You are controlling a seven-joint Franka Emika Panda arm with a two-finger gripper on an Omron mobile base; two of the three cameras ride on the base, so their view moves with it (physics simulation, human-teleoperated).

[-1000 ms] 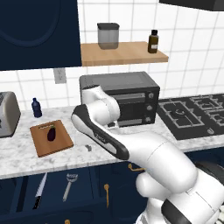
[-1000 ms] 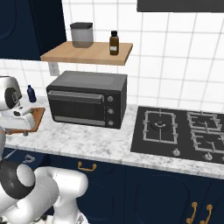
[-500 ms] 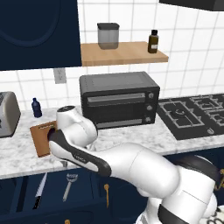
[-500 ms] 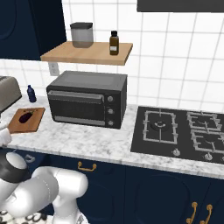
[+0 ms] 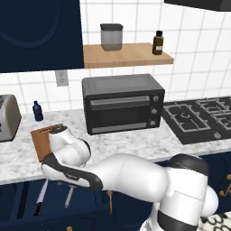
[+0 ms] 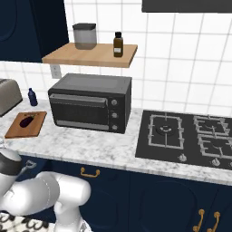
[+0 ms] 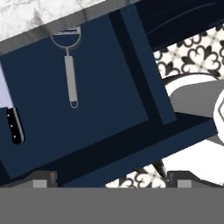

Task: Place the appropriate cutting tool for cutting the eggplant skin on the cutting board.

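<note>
The silver peeler (image 7: pixel 70 65) lies in an open dark blue drawer (image 7: pixel 100 87) below the counter edge, forked head towards the counter; it also shows as the peeler (image 5: pixel 69 196) beside my arm. My gripper (image 7: pixel 111 179) hovers above the drawer, open, its fingertips (image 7: pixel 43 177) wide apart with nothing between them. The brown cutting board (image 6: pixel 18 129) lies on the counter left of the oven, and the dark eggplant (image 6: pixel 28 120) rests on it. In the left base view my arm covers most of the cutting board (image 5: pixel 41 137) and hides the eggplant.
A black-handled knife (image 7: pixel 13 122) lies in the drawer left of the peeler. On the counter stand a black toaster oven (image 5: pixel 122 103), a toaster (image 5: pixel 6 117), a small blue bottle (image 5: pixel 38 111) and the stove (image 5: pixel 198 117). A wall shelf (image 5: pixel 128 56) hangs above.
My arm has swung left and down, from over the counter by the oven to in front of the cutting board, with the hand over the open drawer.
</note>
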